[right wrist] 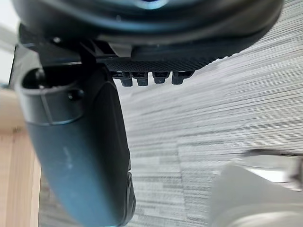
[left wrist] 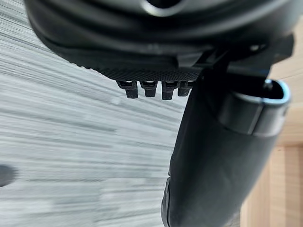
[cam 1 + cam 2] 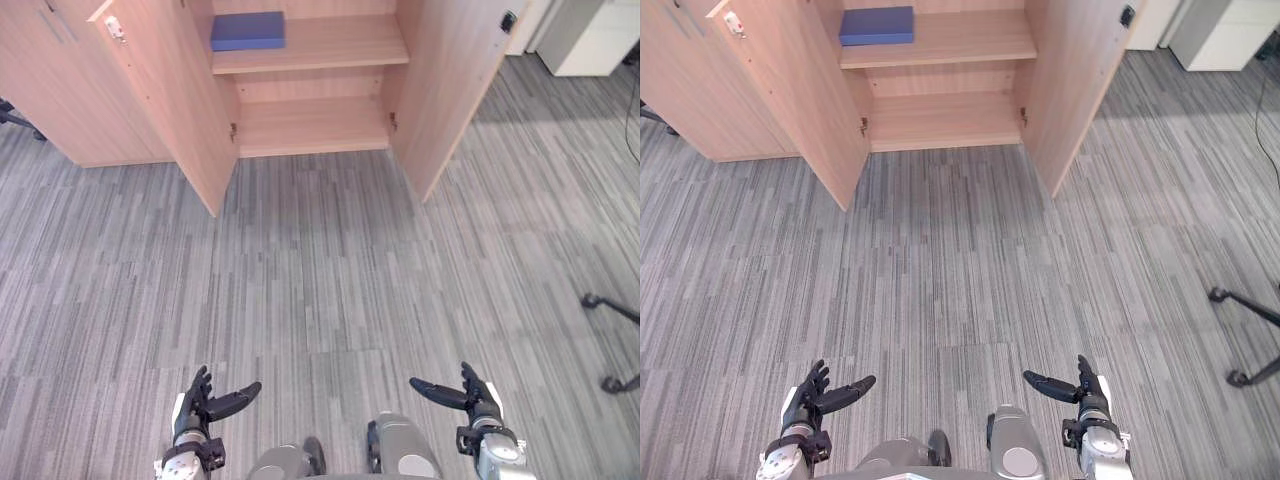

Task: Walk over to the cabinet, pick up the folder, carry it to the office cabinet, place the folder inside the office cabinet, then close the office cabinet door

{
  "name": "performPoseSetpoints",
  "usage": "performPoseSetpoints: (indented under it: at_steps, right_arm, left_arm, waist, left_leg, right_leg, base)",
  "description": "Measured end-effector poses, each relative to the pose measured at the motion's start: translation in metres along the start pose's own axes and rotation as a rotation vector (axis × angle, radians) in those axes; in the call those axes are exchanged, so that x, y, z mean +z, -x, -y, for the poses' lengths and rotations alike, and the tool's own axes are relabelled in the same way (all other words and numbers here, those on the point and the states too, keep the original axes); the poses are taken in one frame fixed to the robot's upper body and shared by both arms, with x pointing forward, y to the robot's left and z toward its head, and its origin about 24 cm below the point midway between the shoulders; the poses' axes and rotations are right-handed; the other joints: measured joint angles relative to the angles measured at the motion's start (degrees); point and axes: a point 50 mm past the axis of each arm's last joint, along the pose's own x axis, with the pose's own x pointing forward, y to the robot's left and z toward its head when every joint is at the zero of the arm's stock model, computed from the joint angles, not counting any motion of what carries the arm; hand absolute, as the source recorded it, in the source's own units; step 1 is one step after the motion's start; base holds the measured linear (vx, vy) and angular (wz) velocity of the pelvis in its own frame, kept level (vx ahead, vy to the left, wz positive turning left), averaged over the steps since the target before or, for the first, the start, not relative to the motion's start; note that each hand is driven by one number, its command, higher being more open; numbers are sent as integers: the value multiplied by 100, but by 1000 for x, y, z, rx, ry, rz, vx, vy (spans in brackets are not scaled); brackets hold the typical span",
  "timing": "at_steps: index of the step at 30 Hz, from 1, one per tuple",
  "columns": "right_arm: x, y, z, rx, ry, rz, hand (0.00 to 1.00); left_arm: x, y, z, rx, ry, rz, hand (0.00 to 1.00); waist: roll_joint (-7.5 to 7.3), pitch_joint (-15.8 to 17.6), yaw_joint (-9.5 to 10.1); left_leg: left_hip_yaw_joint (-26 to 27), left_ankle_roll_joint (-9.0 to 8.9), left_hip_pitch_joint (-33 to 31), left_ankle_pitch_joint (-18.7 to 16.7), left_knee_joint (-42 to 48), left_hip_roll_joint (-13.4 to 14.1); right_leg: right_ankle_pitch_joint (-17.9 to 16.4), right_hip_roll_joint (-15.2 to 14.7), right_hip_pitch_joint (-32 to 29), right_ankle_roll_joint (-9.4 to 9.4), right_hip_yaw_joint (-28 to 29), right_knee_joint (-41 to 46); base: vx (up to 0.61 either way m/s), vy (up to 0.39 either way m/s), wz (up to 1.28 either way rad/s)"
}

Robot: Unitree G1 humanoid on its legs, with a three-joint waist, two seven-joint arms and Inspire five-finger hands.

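Observation:
A blue folder [image 3: 248, 31] lies flat on the upper shelf of a light wooden office cabinet [image 3: 310, 128] at the far end of the floor. Both cabinet doors stand open: the left door [image 3: 175, 100] and the right door [image 3: 450, 90] swing out toward me. My left hand [image 3: 195, 408] hangs low at the near left, open and empty, thumb pointing inward. My right hand [image 3: 472, 398] hangs at the near right, also open and empty. Both hands are far from the cabinet, with a wide stretch of carpet between.
Grey striped carpet [image 3: 320, 290] covers the floor up to the cabinet. A black chair base [image 3: 612, 340] with castors sticks in at the right edge. A white unit [image 3: 595, 35] stands at the far right. Another dark chair leg [image 3: 15, 118] shows at the left edge.

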Motion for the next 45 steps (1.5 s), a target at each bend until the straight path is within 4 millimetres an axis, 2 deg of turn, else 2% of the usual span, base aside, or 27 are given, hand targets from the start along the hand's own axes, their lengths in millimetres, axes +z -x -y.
performPoseSetpoints:
  at_steps: [3, 5, 7, 9, 10, 12, 16, 18, 19, 20, 21, 22, 24, 25, 26, 27, 28, 30, 32, 33, 34, 35, 37, 40, 41, 43, 45]
  right_arm:
    - [7, -3, -2, 4, 10, 20, 100]
    - [0, 1, 2, -6, 20, 6, 100]
    - [11, -3, -1, -2, 9, 36, 100]
    - [12, -4, -4, 10, 14, 40, 100]
    - [12, -3, -6, 17, 12, 38, 100]
    - [13, -1, -22, 40, -41, 50, 100]
    - [27, -3, -28, 49, -94, 106, 100]
    - [29, -5, -28, 42, -96, 103, 100]
    - [25, -8, -27, 31, -101, 74, 100]
    - [20, -8, -28, 31, -96, 53, 100]
    - [18, -8, -30, 35, -99, 41, 100]
    - [15, -8, -31, 39, -99, 26, 100]
    - [9, -7, -33, 39, -100, -1, 100]
    - [4, -5, -36, 50, -94, -14, 100]
    - [3, -4, -39, 57, -87, -18, 100]
    - [1, -3, -44, 80, -65, -26, 100]
    - [0, -2, -47, 95, -51, -27, 100]
    - [3, -2, -57, 149, 3, -14, 100]
    - [2, -1, -59, 161, 15, -14, 100]
    - [0, 0, -58, 158, 16, -22, 100]
    - [-4, 1, -57, 155, 18, -33, 100]
    - [-9, -1, -46, 132, 43, -60, 100]
    - [-9, -3, -41, 113, 38, -71, 100]
    - [-21, 3, -35, 94, 16, -112, 100]
    - [-25, 6, -36, 91, 7, -117, 100]
    - [-22, 7, -33, 70, -24, -94, 100]
    - [-15, 4, -29, 49, -47, -68, 100]
  left_arm:
    - [19, -11, 9, -13, 6, 58, 100]
    - [15, -11, 14, -29, -3, 41, 100]
    - [15, -12, 20, -49, 0, 38, 100]
    - [3, -7, 29, -61, 29, 0, 100]
    - [-1, -5, 29, -60, 33, -10, 100]
    - [-3, -3, 27, -55, 46, -14, 100]
    - [2, -1, 34, -79, 71, 13, 100]
    - [-4, 1, 32, -72, 68, -6, 100]
    - [-12, 4, 28, -57, 61, -39, 100]
    - [-17, 5, 26, -47, 58, -62, 100]
    - [-19, 4, 23, -38, 52, -74, 100]
    - [-16, 2, 24, -36, 53, -69, 100]
    - [-19, 3, 24, -33, 57, -79, 100]
    - [-24, 6, 21, -26, 52, -94, 100]
    - [-24, 6, 20, -27, 42, -96, 100]
    - [-22, 5, 17, -24, 28, -91, 100]
    - [-21, 5, 15, -20, 24, -86, 100]
    - [-12, -1, 11, -15, 7, -55, 100]
    - [-5, -5, 9, -10, 2, -35, 100]
    - [-4, -7, 7, -7, -6, -34, 100]
    - [-4, -7, 3, -1, -16, -36, 100]
    - [-11, -7, 13, -9, 8, -71, 100]
    - [-15, -6, 21, -29, 19, -87, 100]
    - [-20, -2, 39, -60, 65, -98, 100]
    - [-20, -1, 42, -68, 74, -96, 100]
    - [-19, 2, 48, -87, 90, -83, 100]
    - [-15, 4, 52, -107, 93, -63, 100]
  waist:
    - [129, 211, -164]
    - [111, 203, -216]
    - [179, 221, -247]
    - [149, 249, -221]
    - [93, 291, -187]
    - [-30, 328, 59]
    - [-175, 357, 372]
    - [-200, 349, 489]
    - [-223, 305, 590]
    - [-282, 234, 652]
    - [-386, 183, 636]
    - [-531, 95, 516]
    - [-594, 102, 499]
    - [-635, 106, 454]
    - [-632, 110, 379]
    - [-627, 110, 303]
    - [-614, 103, 278]
    - [-535, 128, 179]
    - [-505, 143, 158]
    - [-564, 101, 139]
    - [-641, 55, 130]
    - [-468, 31, 143]
    - [-389, 10, 132]
    - [-306, 58, 71]
    - [-305, 61, 146]
    - [-334, 43, 249]
    - [-297, 19, 276]
  left_leg:
    - [-311, -246, 521, -7, -417, 330]
    - [-466, -673, 969, -226, -433, 463]
    - [-461, -1195, 780, 81, 133, 587]
    - [-398, -1412, 52, 1264, 2338, 682]
    - [-383, -1407, -228, 1320, 3132, 803]
    - [137, -1070, -1273, 694, 4848, 1206]
    - [673, -691, -2675, 399, 3324, 1144]
    - [368, -814, -2836, 819, 1350, 817]
    - [149, -918, -2821, 1608, 467, 663]
    - [102, -800, -2738, 2164, 476, 562]
    - [98, -705, -2732, 2200, 512, 469]
    - [226, -464, -2731, 1884, 722, 314]
    - [412, -476, -2378, 1399, 988, 286]
    - [505, -461, -1823, 1059, 954, 216]
    - [535, -417, -1408, 871, 879, 192]
    - [539, -372, -887, 715, 701, 168]
    - [542, -364, -630, 676, 548, 172]
    - [536, -367, 126, 664, 26, 352]
    - [508, -379, 379, 658, -45, 525]
    - [478, -474, 476, 606, -54, 543]
    - [418, -644, 578, 499, -52, 483]
    - [199, -995, 783, 231, 27, 726]
    - [46, -1063, 679, 380, 296, 777]
    - [-143, -1259, -244, 955, 2698, 1155]
    - [-50, -1247, -523, 795, 3369, 1345]
    - [356, -1122, -948, 519, 3362, 1412]
    - [523, -1066, -1109, 447, 2348, 1268]
  right_leg:
    - [850, 113, -526, -58, -433, -1384]
    - [2140, 73, -569, -434, -419, -1536]
    - [1519, 34, -666, -552, -551, -846]
    - [1060, 104, 184, -559, -532, -1113]
    - [1027, 193, 506, -591, -531, -1341]
    - [949, 422, 1676, -698, -412, -2103]
    - [786, 423, 2666, -587, -143, -2956]
    - [595, 345, 3039, -459, 99, -3136]
    - [416, 287, 3332, -296, 379, -3291]
    - [346, 210, 3434, -204, 571, -3295]
    - [333, 66, 3444, -182, 625, -3265]
    - [341, -189, 3183, -152, 831, -2678]
    - [407, -275, 2902, 29, 1098, -1434]
    - [891, -374, 2480, 733, 1152, 85]
    - [1033, -477, 2051, 916, 1146, 1289]
    - [787, -547, 1563, 502, 1003, 2373]
    - [664, -580, 1339, 306, 863, 2619]
    - [273, -544, 575, -26, 227, 2065]
    - [276, -364, 228, 24, 46, 541]
    - [620, -249, 210, 43, 56, -611]
    - [1233, -217, 239, -31, 143, -1664]
    - [2154, -52, 216, -295, 167, -1565]
    - [1714, -26, 188, -326, 183, -1337]
    - [1218, -20, 934, -429, -154, -1468]
    - [1191, 43, 1278, -465, -237, -1694]
    - [1185, 97, 1824, -477, -258, -2151]
    - [1191, 97, 2039, -467, -211, -2386]
  base:
    - [605, -136, 78]
    - [618, -183, 54]
    - [729, -260, 31]
    - [726, -289, 16]
    - [641, -204, -9]
    - [588, -165, -24]
    - [562, -63, -32]
    - [577, 105, -71]
    - [765, 238, -99]
    - [778, 263, -89]
    - [674, 242, -34]
    - [683, 253, -14]
    - [679, 250, -35]
    - [619, 199, -40]
    - [696, 165, -29]
    - [553, 85, -11]
    - [423, 27, -7]
    - [509, -48, 7]
    - [567, -168, 30]
    - [547, -222, 43]
    - [593, -259, 45]
    - [584, -226, 31]
    - [534, -210, 20]
    - [403, -222, 47]
    - [439, -226, 29]
    - [342, -120, -3]
    - [273, -7, -17]
